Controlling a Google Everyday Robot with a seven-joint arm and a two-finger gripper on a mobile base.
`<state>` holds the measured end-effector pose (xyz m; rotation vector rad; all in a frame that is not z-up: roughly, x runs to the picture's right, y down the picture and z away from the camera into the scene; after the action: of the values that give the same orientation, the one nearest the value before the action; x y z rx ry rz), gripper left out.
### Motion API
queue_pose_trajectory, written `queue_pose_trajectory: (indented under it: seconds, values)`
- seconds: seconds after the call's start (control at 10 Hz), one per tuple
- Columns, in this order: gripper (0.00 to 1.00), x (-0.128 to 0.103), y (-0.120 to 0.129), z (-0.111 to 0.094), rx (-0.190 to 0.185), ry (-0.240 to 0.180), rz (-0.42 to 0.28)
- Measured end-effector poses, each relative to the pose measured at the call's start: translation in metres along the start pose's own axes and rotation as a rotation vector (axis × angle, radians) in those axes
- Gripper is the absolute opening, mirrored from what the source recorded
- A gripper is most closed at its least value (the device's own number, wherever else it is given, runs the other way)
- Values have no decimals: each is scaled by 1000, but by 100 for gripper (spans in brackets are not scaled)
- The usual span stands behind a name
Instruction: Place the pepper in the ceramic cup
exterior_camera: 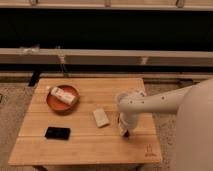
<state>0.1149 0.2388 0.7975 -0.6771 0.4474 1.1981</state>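
Item: gripper (123, 129), pointing down at the right part of the table (90, 150), its tip at or just above the board; it is partly open and still closing; whether it is holding anything cannot be told. Item: pepper (126, 134), taken to be the small dark shape right at the gripper's tip, mostly hidden; its long axis is not readable. Item: bottle (64, 95), the white piece in the bowl (52, 106) at the table's far left, well apart from the gripper; it seems to lie on its side, slanting across the bowl, with the mouth's direction unclear. Key relation: from the gripper the bottle lies leftward and toward the far edge, clear across the table. Item: pale block (101, 117), flat on the board between gripper and bowl, close to the straight line between them; a low pass that way would likely brush it. Item: phone (57, 133), near the front left edge, off that line.
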Motion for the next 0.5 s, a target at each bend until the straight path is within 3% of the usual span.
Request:
queue_pose_trajectory:
  seconds: [0.2,0.5]
  values:
    - [4,3,1,-4,8,2,2]
    - [0,16,2,-30,14,-9,12]
